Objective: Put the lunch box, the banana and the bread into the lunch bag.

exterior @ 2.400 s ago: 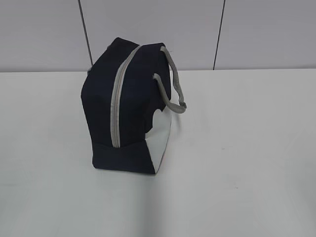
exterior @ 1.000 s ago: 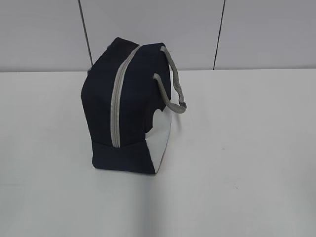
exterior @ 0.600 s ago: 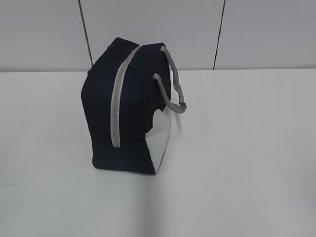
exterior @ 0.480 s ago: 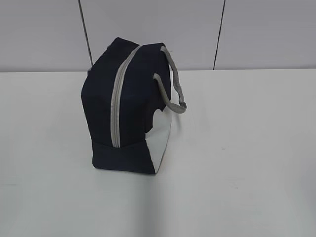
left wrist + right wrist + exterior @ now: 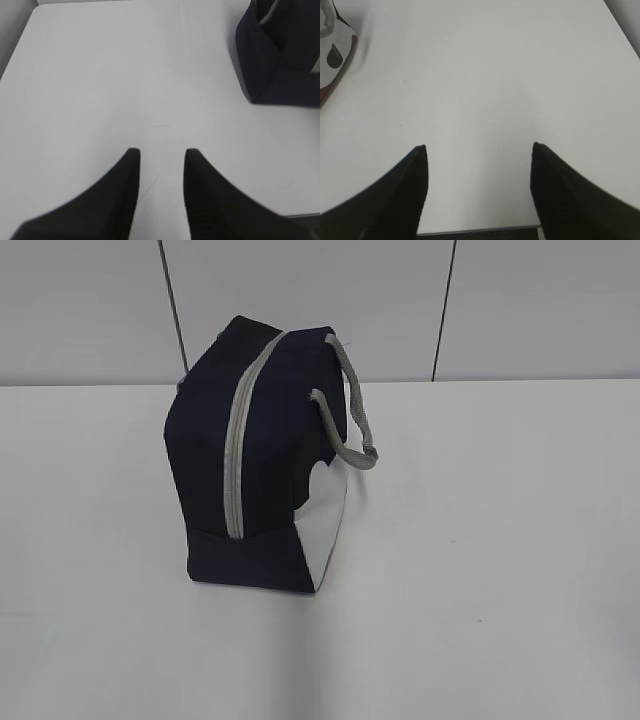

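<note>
On the white table (image 5: pixel 500 540), left of centre in the exterior view, stands the lunch bag (image 5: pixel 262 460), upright, navy, its grey zipper (image 5: pixel 237 450) running from the top ridge down the near end face and drawn closed along all that shows. Grey strap handles (image 5: pixel 350 420) loop off the bag's right flank, above the white side panel (image 5: pixel 325 520). Bare tabletop lies to the right of the bag out to the frame edge, and a broad strip lies in front of it; to its left a narrower strip. Behind the bag the table's far edge meets a pale panelled wall (image 5: pixel 300 300). Neither arm shows in the exterior view. Left wrist view: the left gripper (image 5: pixel 161 155) hangs over bare table, jaws set at a narrow gap, nothing between them; the bag's navy corner (image 5: pixel 280 60) sits up and to the right of the fingertips, well apart, and the table's left edge slants down the far left. Right wrist view: the right gripper (image 5: pixel 479 150) has its jaws spread wide, empty, over clear surface; the bag's spotted white panel (image 5: pixel 335 55) sits at the upper left corner, well apart. The table's near edge shows just below the fingers. Lunch box, banana and bread appear in no view.
</note>
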Robot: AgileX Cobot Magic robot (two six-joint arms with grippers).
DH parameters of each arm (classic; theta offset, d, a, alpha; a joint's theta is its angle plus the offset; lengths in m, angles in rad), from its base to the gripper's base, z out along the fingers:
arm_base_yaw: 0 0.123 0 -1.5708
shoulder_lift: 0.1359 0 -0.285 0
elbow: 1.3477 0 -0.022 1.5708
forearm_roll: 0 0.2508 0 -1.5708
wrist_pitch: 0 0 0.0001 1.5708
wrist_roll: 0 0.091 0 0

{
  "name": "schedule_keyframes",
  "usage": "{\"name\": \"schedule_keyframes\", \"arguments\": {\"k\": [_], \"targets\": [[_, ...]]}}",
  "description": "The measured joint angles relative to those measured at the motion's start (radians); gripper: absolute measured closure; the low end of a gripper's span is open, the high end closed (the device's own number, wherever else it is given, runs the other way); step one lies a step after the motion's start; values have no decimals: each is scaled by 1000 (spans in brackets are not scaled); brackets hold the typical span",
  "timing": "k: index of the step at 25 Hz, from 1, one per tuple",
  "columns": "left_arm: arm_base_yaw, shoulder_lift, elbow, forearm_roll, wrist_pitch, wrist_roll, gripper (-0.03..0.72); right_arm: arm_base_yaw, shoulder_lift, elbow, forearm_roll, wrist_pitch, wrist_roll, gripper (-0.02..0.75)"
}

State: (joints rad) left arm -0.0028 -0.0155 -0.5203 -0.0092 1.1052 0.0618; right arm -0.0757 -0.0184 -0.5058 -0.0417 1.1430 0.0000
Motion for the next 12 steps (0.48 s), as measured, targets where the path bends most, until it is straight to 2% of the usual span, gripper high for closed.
{"name": "schedule_keyframes", "arguments": {"k": [12], "targets": [[0,0,0,0,0,0,454,0,0,0,0,0,0,260]]}}
